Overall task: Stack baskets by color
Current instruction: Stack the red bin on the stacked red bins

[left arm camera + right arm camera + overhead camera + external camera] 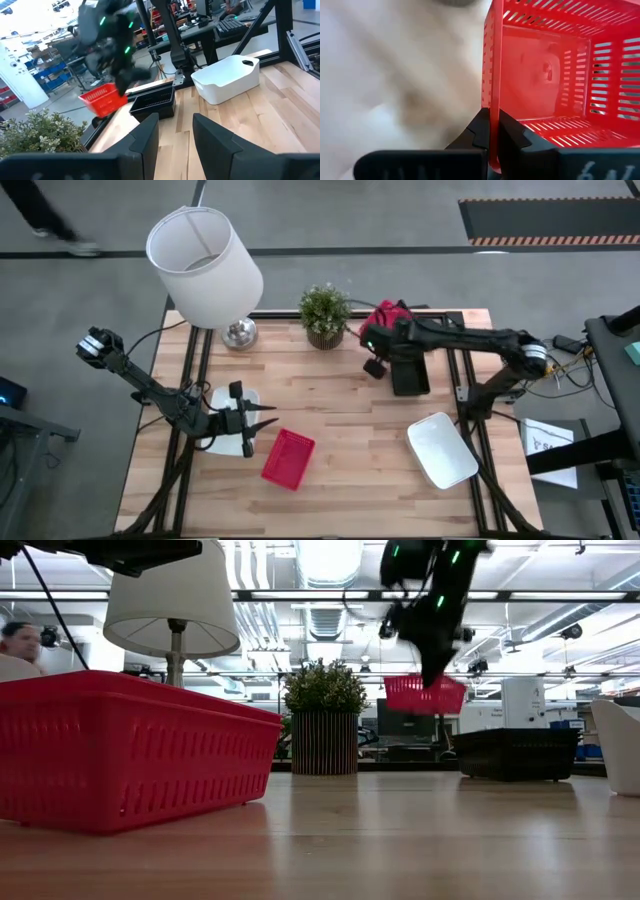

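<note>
My right gripper [492, 131] is shut on a red basket [425, 695] that hangs in the air near the plant, at the table's far middle [385, 313]. A black basket [408, 372] rests on its bottom just near of it. A second red basket [288, 458] lies flat on the table at the near left of centre. One white basket [442, 448] sits at the near right. Another white basket [222, 398] lies under my left gripper [175, 135], which stands open and level with nothing between its fingers. My right gripper pinches one side wall of the red basket at its rim [492, 107], one finger inside the basket and one outside. The fingers come slanting down from above. The basket is lifted clear of the table and hangs tilted below the gripper.
A big white lampshade on a metal foot [205, 265] stands at the far left and a small potted plant [325, 315] at the far middle. Bare wood lies at the table's centre, between the red basket on the table and the black one.
</note>
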{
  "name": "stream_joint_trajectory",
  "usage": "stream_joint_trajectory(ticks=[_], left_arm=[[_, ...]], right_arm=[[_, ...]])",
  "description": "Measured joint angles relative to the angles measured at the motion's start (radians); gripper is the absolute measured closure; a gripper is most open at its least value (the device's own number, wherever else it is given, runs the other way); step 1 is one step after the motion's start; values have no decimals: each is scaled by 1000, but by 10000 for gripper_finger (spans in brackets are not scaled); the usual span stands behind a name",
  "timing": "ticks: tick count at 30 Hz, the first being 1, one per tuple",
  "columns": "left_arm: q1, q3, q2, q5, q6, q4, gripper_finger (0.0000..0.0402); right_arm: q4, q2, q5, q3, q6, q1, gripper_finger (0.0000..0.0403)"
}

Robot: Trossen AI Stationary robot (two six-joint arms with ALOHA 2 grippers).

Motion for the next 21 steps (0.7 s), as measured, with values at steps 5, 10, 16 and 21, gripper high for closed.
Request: stream_joint_trajectory(ticks=[5,10,16,21], left_arm=[[1,0,0,-1,21,0,297],[10,0,0,-3,32,0,297],[13,4,1,-3,65,0,297],[13,12,0,-3,72,5,297]], right_arm=[[-6,-85,-51,8,-39,187,394],[49,-107,-51,8,-81,368,394],[201,-43,-65,10,-158,510,394],[282,53,-58,56,-189,561,394]])
